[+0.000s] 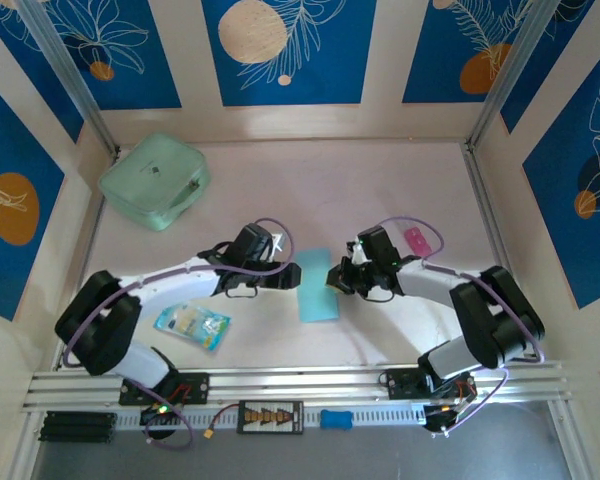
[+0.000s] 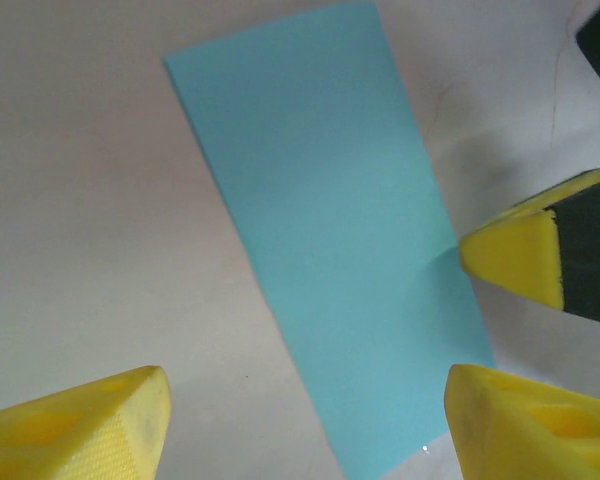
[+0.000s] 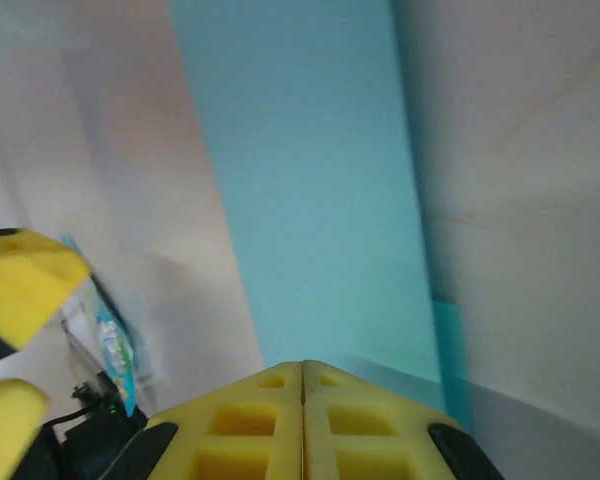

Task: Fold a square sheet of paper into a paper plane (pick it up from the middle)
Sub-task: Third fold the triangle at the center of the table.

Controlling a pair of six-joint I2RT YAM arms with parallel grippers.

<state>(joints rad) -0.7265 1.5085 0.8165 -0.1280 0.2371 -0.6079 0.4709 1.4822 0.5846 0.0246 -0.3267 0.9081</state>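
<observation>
One fold looked done: the square sheet of paper (image 1: 317, 287) lay as a narrow rectangle on the counter (image 1: 380, 190), nearer its front edge. Left hand (image 1: 284, 279) stood apart over it, right hand (image 1: 336, 279) closed together at its side; the pointed folds were still to make.

text: none legible | labels: none | packet (image 1: 192, 326) print: too blurred
</observation>
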